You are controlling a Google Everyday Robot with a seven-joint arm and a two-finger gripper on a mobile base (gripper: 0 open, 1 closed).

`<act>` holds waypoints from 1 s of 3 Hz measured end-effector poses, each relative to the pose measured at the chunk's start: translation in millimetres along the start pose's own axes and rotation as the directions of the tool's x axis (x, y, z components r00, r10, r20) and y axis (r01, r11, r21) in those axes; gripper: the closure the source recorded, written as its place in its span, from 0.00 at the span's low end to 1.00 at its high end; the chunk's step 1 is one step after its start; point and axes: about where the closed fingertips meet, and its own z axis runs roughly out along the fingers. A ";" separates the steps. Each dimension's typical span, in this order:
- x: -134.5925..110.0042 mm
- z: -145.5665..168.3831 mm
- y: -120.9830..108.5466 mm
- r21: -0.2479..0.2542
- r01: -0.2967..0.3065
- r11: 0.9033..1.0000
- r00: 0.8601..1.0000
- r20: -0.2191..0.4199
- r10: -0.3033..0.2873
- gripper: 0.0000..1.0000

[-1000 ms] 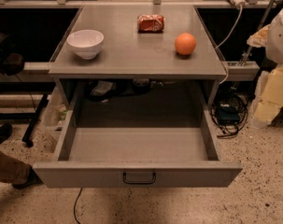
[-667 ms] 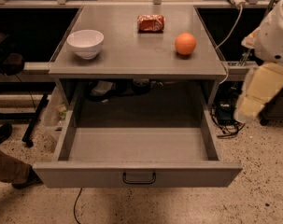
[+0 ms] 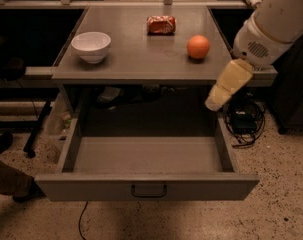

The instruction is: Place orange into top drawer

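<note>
The orange [image 3: 198,47] is a small round fruit resting on the right side of the grey tabletop [image 3: 136,61]. Below it, the top drawer [image 3: 91,188] is pulled wide open and nothing lies inside; its dark handle [image 3: 149,191] is at the centre of the front panel. My arm comes in from the upper right. My gripper [image 3: 215,103] hangs at the end of a cream link, just off the table's right front corner and above the drawer's right rear corner. It is below and to the right of the orange and holds nothing that I can see.
A white bowl [image 3: 91,46] stands at the left of the tabletop and a red drink can lies at the back centre. Cables [image 3: 243,121] lie on the floor to the right. A person's shoe [image 3: 11,184] is at the lower left.
My arm has swung in from the right edge and down to the left, bringing the gripper to the table's right front corner. The orange, bowl, can and drawer have not moved.
</note>
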 end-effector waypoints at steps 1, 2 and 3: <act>-21.4 27.9 -33.9 0.058 -0.105 0.993 0.994 0.031 0.103 0.00; -10.5 52.4 -70.3 0.112 -0.173 0.979 0.985 0.027 0.171 0.00; 10.3 66.1 -97.2 0.143 -0.248 0.958 0.969 0.035 0.246 0.00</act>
